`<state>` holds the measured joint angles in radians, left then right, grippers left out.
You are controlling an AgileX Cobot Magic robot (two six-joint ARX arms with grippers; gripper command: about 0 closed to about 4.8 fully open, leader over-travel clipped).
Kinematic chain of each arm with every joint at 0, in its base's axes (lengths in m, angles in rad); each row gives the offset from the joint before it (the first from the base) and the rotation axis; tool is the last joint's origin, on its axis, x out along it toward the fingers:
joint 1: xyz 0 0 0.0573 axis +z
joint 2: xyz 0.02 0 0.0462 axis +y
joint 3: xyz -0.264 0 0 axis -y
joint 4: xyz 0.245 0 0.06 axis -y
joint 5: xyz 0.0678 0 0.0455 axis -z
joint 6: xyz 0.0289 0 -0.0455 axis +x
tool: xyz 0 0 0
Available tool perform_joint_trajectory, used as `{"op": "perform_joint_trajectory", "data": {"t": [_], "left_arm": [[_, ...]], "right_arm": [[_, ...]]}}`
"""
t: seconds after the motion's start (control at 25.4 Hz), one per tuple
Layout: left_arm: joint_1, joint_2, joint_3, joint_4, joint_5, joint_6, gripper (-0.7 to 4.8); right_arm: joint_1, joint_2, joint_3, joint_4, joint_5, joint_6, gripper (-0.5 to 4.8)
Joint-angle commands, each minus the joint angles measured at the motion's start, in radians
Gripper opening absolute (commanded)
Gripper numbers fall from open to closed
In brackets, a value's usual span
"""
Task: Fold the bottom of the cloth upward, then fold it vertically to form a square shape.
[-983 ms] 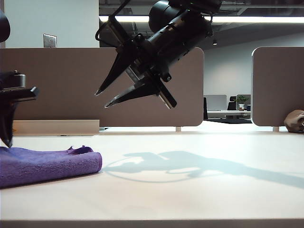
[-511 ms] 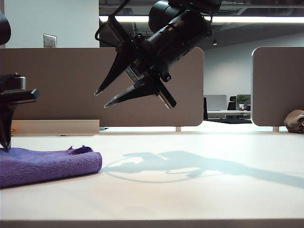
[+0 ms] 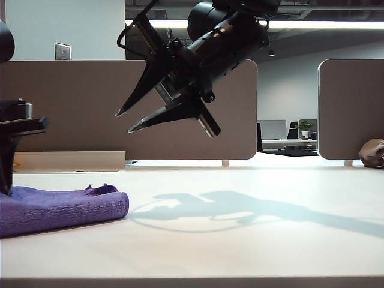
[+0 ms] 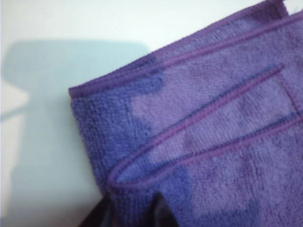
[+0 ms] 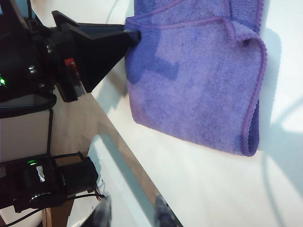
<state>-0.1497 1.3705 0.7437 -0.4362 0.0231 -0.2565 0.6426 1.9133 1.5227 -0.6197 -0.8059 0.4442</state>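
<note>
- I see the cloth [image 3: 60,207] lying folded on the pale bench [image 3: 240,240], at the far left of the exterior view, several layers thick with a rounded fold facing the middle of the bench.
- From the left wrist camera, the cloth [image 4: 203,132] shows stacked layers with darker stitched edges running across it; one corner lies on the bench [image 4: 71,28], and a narrow looped fold of edging lies close to the tool.
- Left tool [image 4: 135,215]: only the two dark finger tips show at the frame edge, with a strip of cloth between them. They are still closing on that corner of cloth.
- In the exterior view the left tool [image 3: 7,180] slants steeply down at the frame's left edge, its tip meeting the top of the cloth.
- The right wrist camera confirms it: the left tool [image 5: 132,35] comes to a point right at one corner of the cloth [image 5: 199,80], touching it.
- Right tool [image 3: 126,120]: raised high over the bench, well apart from the cloth, tilted down toward the left of the exterior view. Its two fingers stand spread, nothing between them.
- In its own wrist view the right tool [image 5: 130,213] appears only as two blurred tips, apart, empty.
- Right arm's shadow [image 3: 240,207] falls on the bench just beside the cloth's folded end.
</note>
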Motion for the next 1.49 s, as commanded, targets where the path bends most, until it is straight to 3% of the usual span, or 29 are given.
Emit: {"op": "perform_joint_trajectory", "data": {"t": [0.04,0.24,0.35,0.63,1.02,1.26,1.38,1.42,1.49], "left_arm": [[0.002,-0.001,0.003,0.017,0.003,-0.01,0.56],[0.002,-0.002,0.003,0.041,0.004,-0.017,0.47],[0.002,-0.002,0.003,0.063,0.026,-0.017,-0.07],[0.002,-0.007,0.005,0.155,0.052,-0.048,-0.06],[0.003,-0.008,0.138,0.208,0.068,-0.055,-0.06],[0.042,0.035,0.139,0.23,0.069,-0.055,-0.06],[0.076,0.077,0.139,0.255,0.134,-0.035,-0.05],[0.076,0.081,0.139,0.266,0.138,-0.024,0.04],[0.076,0.082,0.139,0.29,0.135,-0.005,1.06]], "right_arm": [[0.001,-0.006,0.002,-0.006,-0.008,-0.008,1.21],[0.001,-0.006,0.002,-0.019,-0.008,-0.021,1.21],[0.001,-0.006,0.002,-0.036,-0.007,-0.038,1.21],[0.001,-0.006,0.002,-0.036,0.003,-0.053,1.16],[0.0,-0.006,0.002,-0.067,0.003,-0.066,1.16],[0.002,-0.006,0.003,-0.13,0.003,-0.105,1.16],[0.003,-0.007,0.003,-0.159,0.004,-0.109,1.16],[0.003,-0.007,0.003,-0.159,0.004,-0.109,1.16],[0.003,-0.007,0.003,-0.16,0.024,-0.109,1.16]]}}
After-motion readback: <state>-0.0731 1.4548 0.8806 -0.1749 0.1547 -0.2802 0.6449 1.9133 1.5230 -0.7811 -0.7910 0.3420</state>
